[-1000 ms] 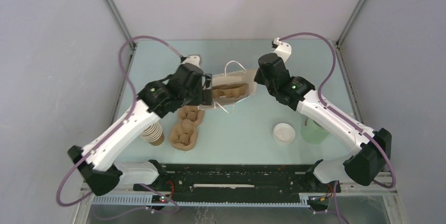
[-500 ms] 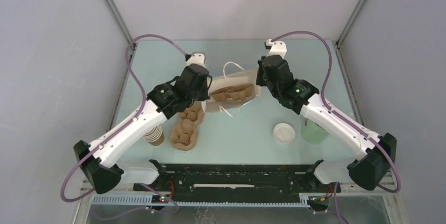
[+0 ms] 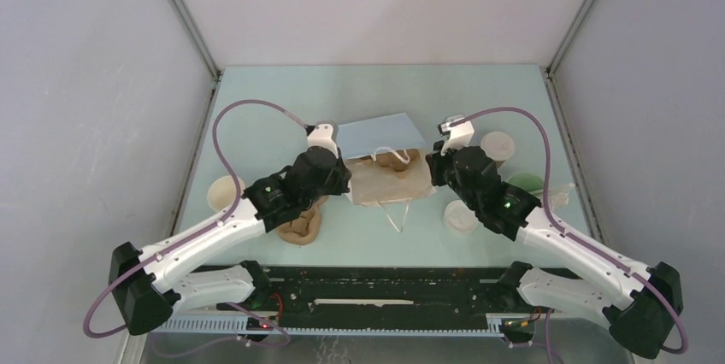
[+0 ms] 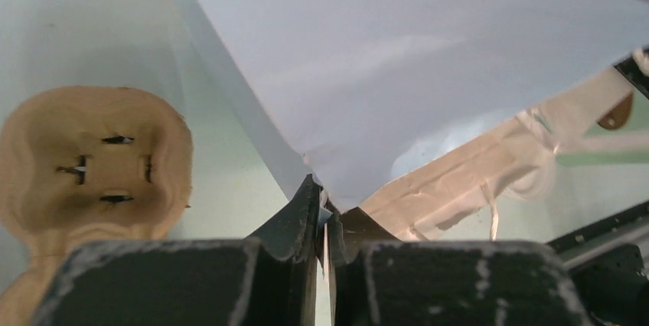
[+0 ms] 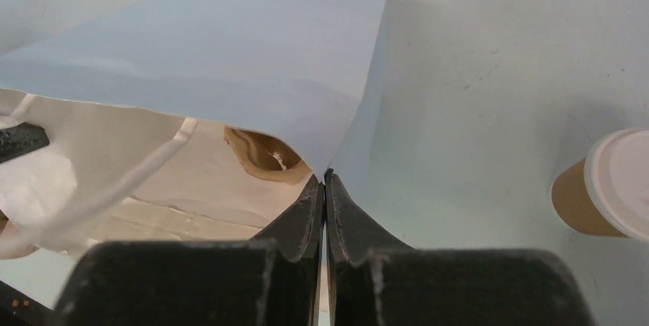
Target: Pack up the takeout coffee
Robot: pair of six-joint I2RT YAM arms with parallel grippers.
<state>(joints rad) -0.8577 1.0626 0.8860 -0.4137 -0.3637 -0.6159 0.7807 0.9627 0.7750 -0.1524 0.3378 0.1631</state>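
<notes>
With the left gripper (image 4: 325, 223) and right gripper (image 5: 325, 188) each pinched tight on an edge of the paper bag (image 3: 376, 135), the takeout coffee (image 5: 593, 196) stood unpacked on the table (image 3: 282, 99) just beside the bag, so bag-opening seemed the step in hand, and one gripper would probably have to let go to fetch it.

Enclosure: plain pale grey back wall (image 3: 376, 5), left wall (image 3: 85, 82) and right wall (image 3: 654, 82), meeting at two metal corner posts (image 3: 180, 12). Pale green table (image 3: 282, 95), matte. Black rail (image 3: 385, 283) along its near edge. Lighting even, shadows soft.
</notes>
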